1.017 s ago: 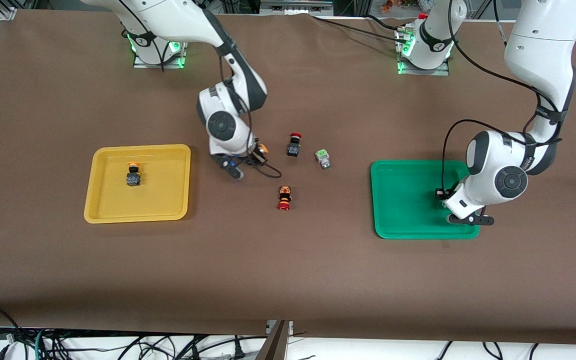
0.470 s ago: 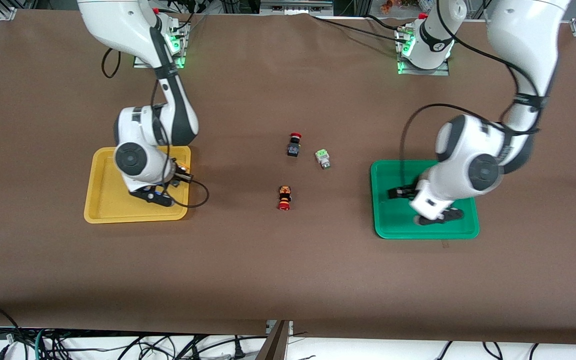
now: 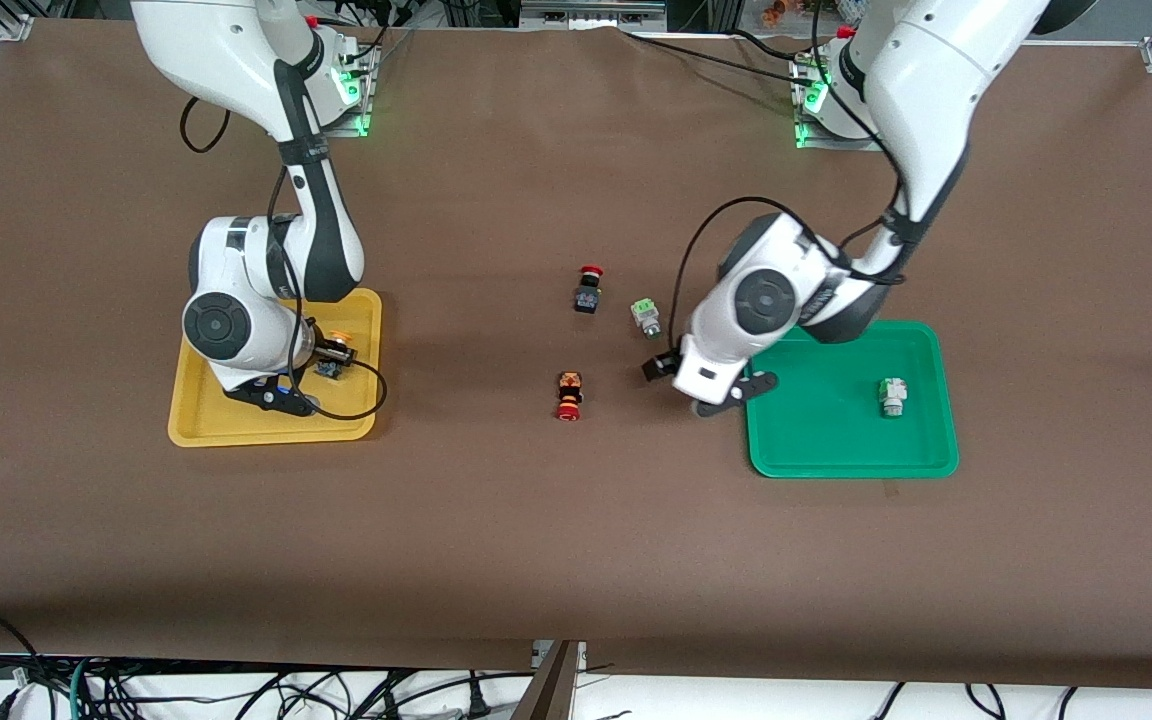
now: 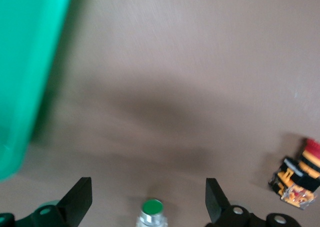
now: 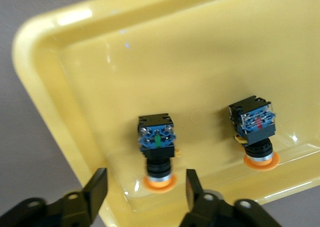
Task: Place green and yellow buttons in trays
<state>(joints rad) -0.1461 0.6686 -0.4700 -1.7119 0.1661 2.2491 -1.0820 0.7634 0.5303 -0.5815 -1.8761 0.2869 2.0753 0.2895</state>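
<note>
The yellow tray (image 3: pixel 198 420) holds two yellow buttons. In the right wrist view one yellow button (image 5: pixel 157 143) lies between the open fingers of my right gripper (image 5: pixel 145 183) and the other (image 5: pixel 253 125) lies beside it. The front view shows one yellow button (image 3: pixel 335 350) at my right gripper (image 3: pixel 328 362); the arm hides the other. One green button (image 3: pixel 893 396) lies in the green tray (image 3: pixel 836 455). The other green button (image 3: pixel 646 318) lies on the table. My left gripper (image 3: pixel 660 367) is open above the table beside it, with the button (image 4: pixel 151 211) not yet between its fingers (image 4: pixel 81 194).
A black switch with a red cap (image 3: pixel 588 290) stands near the table's middle. An orange-and-black switch with a red cap (image 3: pixel 569 395) lies nearer the front camera and also shows in the left wrist view (image 4: pixel 298 178). The green tray's edge (image 4: pixel 25 77) is close to my left gripper.
My right arm carried a yellow button from the middle to the yellow tray and let it go. My left gripper left a green button in the green tray and moved toward the other green button.
</note>
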